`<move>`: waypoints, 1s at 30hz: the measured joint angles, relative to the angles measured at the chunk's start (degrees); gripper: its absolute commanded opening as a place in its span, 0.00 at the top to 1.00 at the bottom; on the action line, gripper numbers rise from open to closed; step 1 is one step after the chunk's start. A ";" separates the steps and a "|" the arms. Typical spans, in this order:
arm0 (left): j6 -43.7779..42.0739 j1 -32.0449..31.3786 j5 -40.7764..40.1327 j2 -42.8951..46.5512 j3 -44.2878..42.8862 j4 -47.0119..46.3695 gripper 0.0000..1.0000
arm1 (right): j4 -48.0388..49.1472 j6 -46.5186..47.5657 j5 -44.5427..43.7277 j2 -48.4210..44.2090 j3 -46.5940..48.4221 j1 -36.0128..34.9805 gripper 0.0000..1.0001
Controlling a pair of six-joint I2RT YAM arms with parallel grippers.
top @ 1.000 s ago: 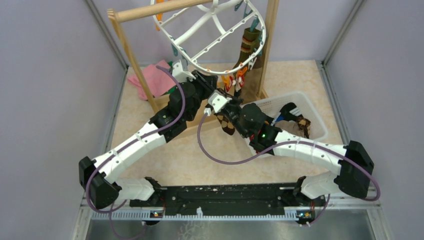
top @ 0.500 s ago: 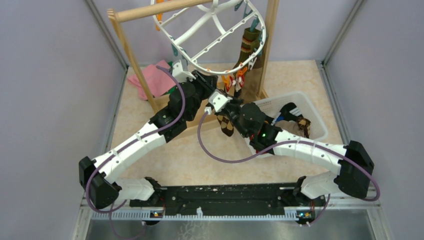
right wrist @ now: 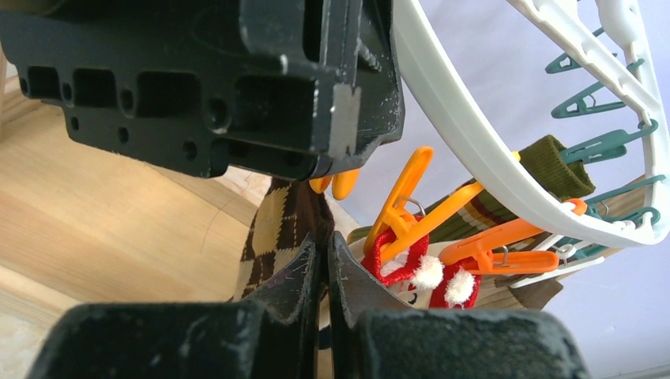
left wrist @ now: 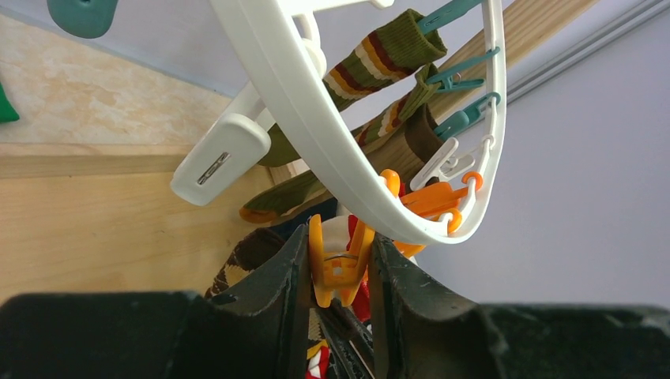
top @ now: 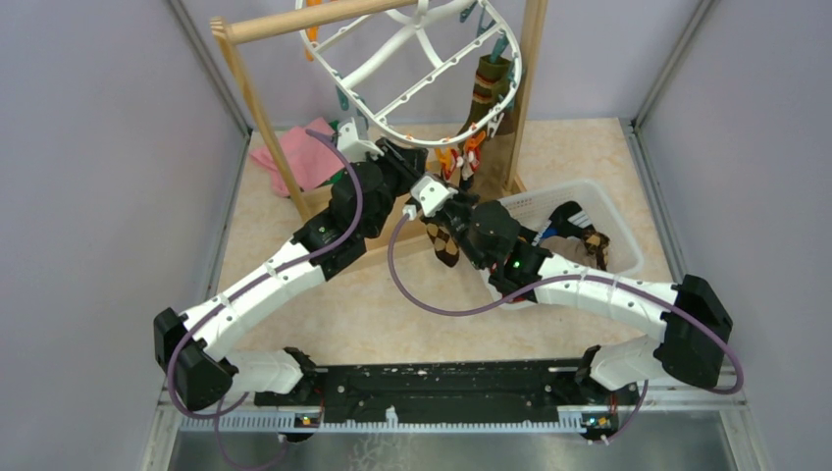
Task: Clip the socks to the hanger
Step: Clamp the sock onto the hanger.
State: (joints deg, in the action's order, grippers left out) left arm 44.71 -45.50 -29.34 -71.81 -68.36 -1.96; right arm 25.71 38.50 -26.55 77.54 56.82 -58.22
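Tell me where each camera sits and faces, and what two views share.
Top: above, behind the bases, looking down at the table; both arms show.
Left wrist: looks up along the left gripper, which pinches an orange clip, at the hanger.
Right wrist: looks along the right gripper, shut on the argyle sock, at the left gripper's body.
Both wrist views share the hanger and the striped sock.
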 measured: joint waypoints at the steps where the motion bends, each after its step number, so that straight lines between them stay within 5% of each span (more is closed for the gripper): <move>1: 0.02 0.00 0.02 0.00 0.00 0.00 1.00 | 0.26 -0.13 0.00 0.02 -0.02 0.00 1.00; 30: 0.83 0.00 0.85 0.11 0.02 0.07 1.00 | 7.93 -3.63 -1.18 -1.25 -6.51 0.00 1.00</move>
State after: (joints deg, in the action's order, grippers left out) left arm 45.54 -45.50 -28.49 -71.70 -68.34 -1.89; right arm 33.65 34.87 -27.73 76.29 50.30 -58.22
